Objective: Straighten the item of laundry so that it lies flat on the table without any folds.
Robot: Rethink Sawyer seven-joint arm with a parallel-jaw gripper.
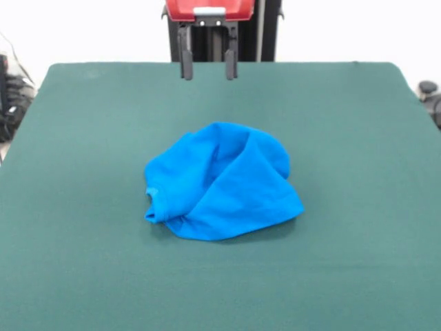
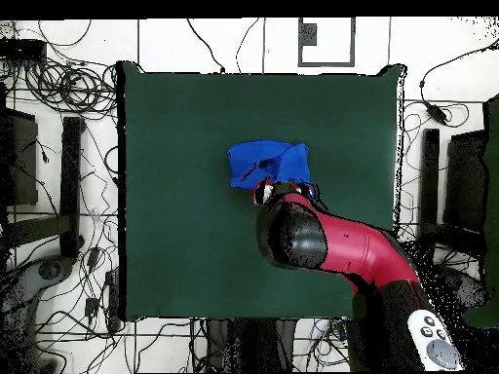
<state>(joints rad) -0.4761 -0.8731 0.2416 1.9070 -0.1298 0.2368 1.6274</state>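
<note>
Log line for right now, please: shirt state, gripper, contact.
T-shirt: bunched heap with folds, mid-table | gripper: jaws open, empty, raised behind the heap | contact: none | flattening: not done

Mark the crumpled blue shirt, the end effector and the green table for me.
Bright blue crumpled thin-fabric T-shirt (image 1: 224, 185): front view, on its bunched middle.
Black two-fingered end effector (image 1: 208, 72): front view, midway between its open fingertips.
Dark green felt-topped rectangular table (image 1: 358, 269): front view, on bare tabletop.

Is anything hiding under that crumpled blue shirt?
Only the green table shows around the shirt. Its bunched folds cover whatever lies beneath. The gripper hangs open behind it.
</note>
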